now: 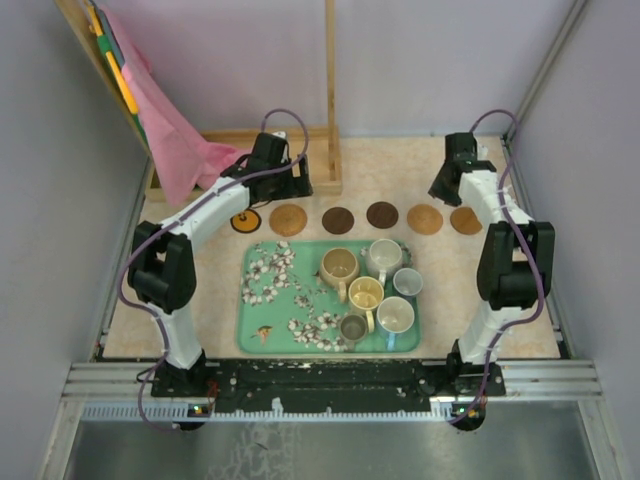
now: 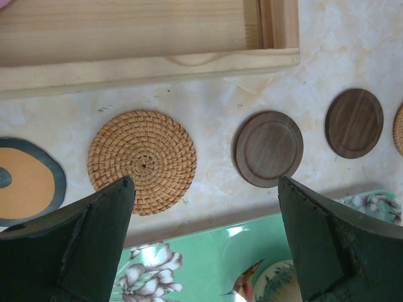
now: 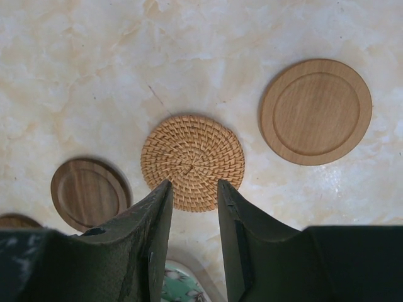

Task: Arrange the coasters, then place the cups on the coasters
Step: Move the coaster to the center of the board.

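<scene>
— The left gripper (image 2: 206,184)?
— Wide open. Holding nothing. Up over a woven coaster (image 2: 142,162) and a dark coaster (image 2: 267,148) beside it.
— The right gripper (image 3: 193,184)?
— Open just a little. Nothing between the fingers (image 3: 151,239). Up over a second woven coaster (image 3: 192,157), with a tan coaster (image 3: 315,111) off to one side.
— The coasters (image 1: 382,214)?
— Six, flat in a row on the table (image 1: 445,290), just behind the tray (image 1: 275,320).
— The cups (image 1: 339,267)?
— Six, all bunched on the right half of the tray. None on a coaster.

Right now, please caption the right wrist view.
Right gripper, jaws slightly apart, above round woven rattan coaster, between dark wooden disc and pale wooden disc.
</scene>
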Robot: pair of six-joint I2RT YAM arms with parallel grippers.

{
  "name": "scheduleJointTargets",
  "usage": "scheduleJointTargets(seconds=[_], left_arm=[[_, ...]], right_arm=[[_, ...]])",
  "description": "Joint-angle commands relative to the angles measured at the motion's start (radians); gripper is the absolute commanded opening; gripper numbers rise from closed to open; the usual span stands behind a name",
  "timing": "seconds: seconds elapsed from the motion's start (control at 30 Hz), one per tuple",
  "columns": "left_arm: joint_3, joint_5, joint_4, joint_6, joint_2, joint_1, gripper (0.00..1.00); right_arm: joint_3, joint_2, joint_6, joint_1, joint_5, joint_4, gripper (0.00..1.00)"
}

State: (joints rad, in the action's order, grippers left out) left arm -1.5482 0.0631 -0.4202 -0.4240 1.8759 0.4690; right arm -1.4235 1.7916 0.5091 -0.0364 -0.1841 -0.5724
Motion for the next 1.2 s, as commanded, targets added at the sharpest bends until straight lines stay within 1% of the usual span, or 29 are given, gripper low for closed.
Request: scheduleJointTargets(seconds=[0.0, 0.2, 0.3, 0.43, 0.57, 0.7, 0.77, 0.93, 1.03, 1.17], left_arm=[[0.026, 0.014, -0.015, 0.06, -0.029, 0.001, 1.0], [0.08, -0.008, 0.031, 0.067, -0.059, 0.0, 1.0], [0.093, -0.001, 0.03, 0.094, -0.061, 0.002, 1.0], [0.1, 0.016, 0.036, 0.121, -0.049, 0.0, 1.0], [0.078, 0.022, 0.015, 0.127, -0.013, 0.001, 1.0], [0.081, 0.028, 0.005, 0.139, 0.011, 0.004, 0.99], [0.079, 0.022, 0.004, 0.149, 0.026, 0.01, 0.97], [0.035, 0.083, -0.004, 0.173, 0.073, 0.07, 0.98], [0.018, 0.058, -0.004, 0.168, 0.096, 0.08, 0.98], [-0.024, 0.08, -0.004, 0.206, 0.127, 0.114, 0.98]], right_arm=[[0.001, -0.017, 0.008, 0.0, -0.052, -0.003, 0.36], [-0.01, -0.016, -0.018, 0.0, -0.065, -0.025, 0.36], [-0.008, -0.018, -0.018, 0.0, -0.057, -0.031, 0.36], [0.023, -0.018, -0.025, 0.0, -0.025, 0.013, 0.36], [0.021, 0.02, -0.035, 0.0, -0.018, 0.012, 0.36], [0.053, 0.029, -0.031, 0.0, -0.022, 0.032, 0.36], [0.055, 0.035, -0.03, 0.0, -0.022, 0.032, 0.36], [0.044, 0.04, -0.035, -0.001, -0.022, 0.026, 0.36], [0.043, 0.034, -0.042, -0.005, -0.016, 0.037, 0.36], [0.039, 0.044, -0.039, -0.005, -0.015, 0.029, 0.36]])
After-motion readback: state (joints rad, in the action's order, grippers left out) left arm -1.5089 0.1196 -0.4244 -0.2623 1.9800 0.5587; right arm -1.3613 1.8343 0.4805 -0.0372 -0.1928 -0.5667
